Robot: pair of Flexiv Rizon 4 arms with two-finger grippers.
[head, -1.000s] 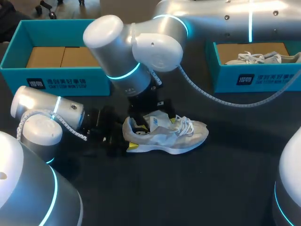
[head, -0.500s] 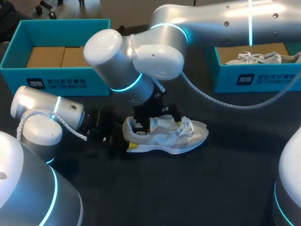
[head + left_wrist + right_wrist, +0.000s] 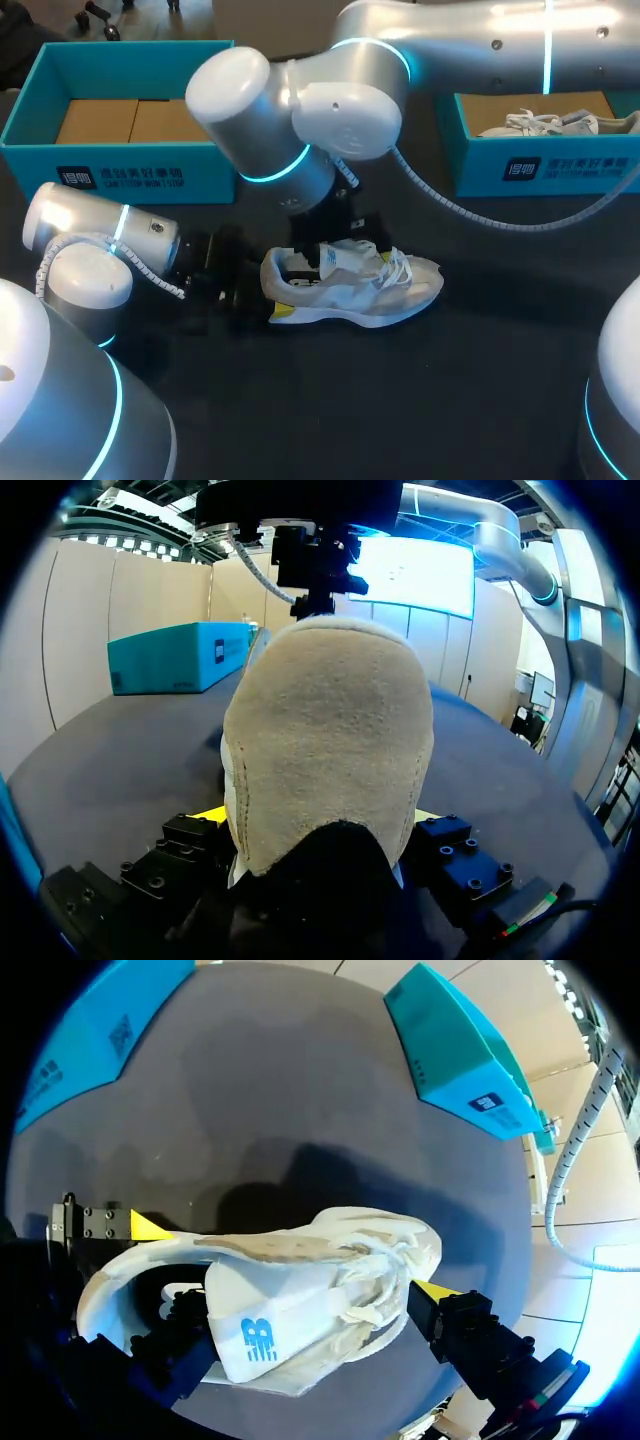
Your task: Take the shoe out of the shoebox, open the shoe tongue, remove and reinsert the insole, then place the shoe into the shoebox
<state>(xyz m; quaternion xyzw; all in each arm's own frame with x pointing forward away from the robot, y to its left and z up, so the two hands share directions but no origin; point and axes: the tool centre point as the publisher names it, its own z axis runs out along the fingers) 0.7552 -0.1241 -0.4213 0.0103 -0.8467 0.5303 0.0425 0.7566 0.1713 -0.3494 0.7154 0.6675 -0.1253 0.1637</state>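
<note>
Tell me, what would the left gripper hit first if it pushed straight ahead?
The shoe: its heel sits in the left gripper, between the fingers, and blocks the way ahead. It would likely just push the shoe along the table.

Bright o/h light, soft shadows

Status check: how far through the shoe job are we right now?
Done: the shoe is out, lying on the table, apart from the open teal shoebox. In hand: the left claw clamps its heel while the right claw sits over the tongue. To do, apparently: insole out and back in, none shows outside the shoe, then boxing it.
</note>
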